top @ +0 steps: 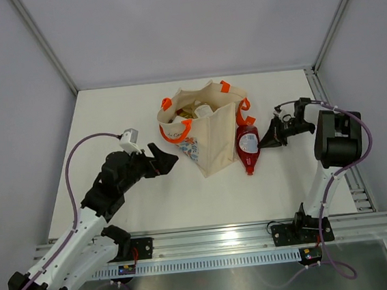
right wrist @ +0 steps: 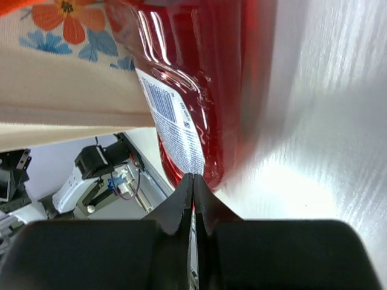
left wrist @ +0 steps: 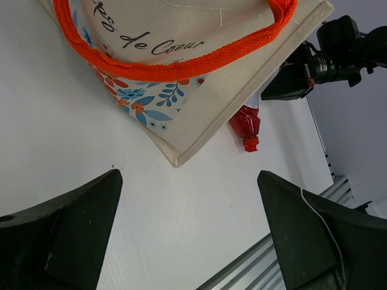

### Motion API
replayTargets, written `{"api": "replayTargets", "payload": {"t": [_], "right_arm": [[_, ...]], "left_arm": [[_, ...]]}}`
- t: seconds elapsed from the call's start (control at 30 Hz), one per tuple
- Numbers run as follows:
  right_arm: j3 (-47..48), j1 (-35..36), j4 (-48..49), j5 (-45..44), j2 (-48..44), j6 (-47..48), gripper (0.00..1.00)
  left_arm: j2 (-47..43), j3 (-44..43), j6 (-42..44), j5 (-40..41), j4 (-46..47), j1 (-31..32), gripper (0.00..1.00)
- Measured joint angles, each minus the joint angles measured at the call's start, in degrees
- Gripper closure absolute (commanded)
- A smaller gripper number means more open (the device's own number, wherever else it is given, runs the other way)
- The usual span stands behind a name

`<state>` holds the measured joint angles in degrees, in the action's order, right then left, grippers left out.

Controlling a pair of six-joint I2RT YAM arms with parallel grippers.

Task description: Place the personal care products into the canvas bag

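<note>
The cream canvas bag (top: 209,126) with orange handles stands open at the table's middle; it also shows in the left wrist view (left wrist: 181,72) and the right wrist view (right wrist: 60,96). Several bottles lie inside it, a white one (top: 202,110) on top. The red bottle (top: 248,148) lies on the table against the bag's right side, cap toward me; it shows in the left wrist view (left wrist: 246,124) and fills the right wrist view (right wrist: 193,78). My right gripper (top: 263,142) is shut and empty, tips right beside the red bottle (right wrist: 193,176). My left gripper (top: 169,159) is open and empty, left of the bag (left wrist: 188,181).
A metal rail (top: 216,239) runs along the table's near edge. The white table (top: 123,124) is walled by grey panels at left, back and right.
</note>
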<state>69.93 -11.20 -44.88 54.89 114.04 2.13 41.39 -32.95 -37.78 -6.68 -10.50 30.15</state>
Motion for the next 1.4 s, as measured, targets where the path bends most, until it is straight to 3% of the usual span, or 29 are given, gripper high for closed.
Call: {"api": "replayTargets", "payload": {"t": [0.33, 0.37, 0.4, 0.57, 0.77, 1.13, 1.4], "right_arm": [[3.30, 5.05, 0.98, -4.66, -1.79, -3.85, 0.38], [3.30, 5.05, 0.68, -5.29, -2.38, -2.97, 0.14], [3.30, 5.05, 0.11, -6.36, -3.15, -2.29, 0.01], [3.37, 5.16, -1.09, -11.56, -8.39, 1.77, 0.01], [0.74, 7.65, 3.15, -16.79, -14.45, 0.09, 0.00], [-1.68, 13.07, 8.74, -23.98, -8.98, -6.27, 0.01], [3.78, 18.34, 7.61, -30.01, -4.74, -10.88, 0.15]], "left_arm": [[1.05, -0.09, 0.46, -1.18, 0.26, 0.00, 0.01], [0.96, -0.09, 0.46, -1.18, 0.13, 0.00, 0.01], [0.76, -0.09, 0.46, -1.18, 0.02, 0.00, 0.01], [-0.92, -0.09, 0.46, -1.16, -0.09, 0.00, 0.01], [-1.14, -0.09, 0.85, -1.16, -0.09, 0.00, 0.01], [-2.03, -0.07, 1.51, -1.09, -0.42, 0.00, 0.01], [-3.80, -0.07, 1.55, -0.85, -0.63, 0.00, 0.01]]}}
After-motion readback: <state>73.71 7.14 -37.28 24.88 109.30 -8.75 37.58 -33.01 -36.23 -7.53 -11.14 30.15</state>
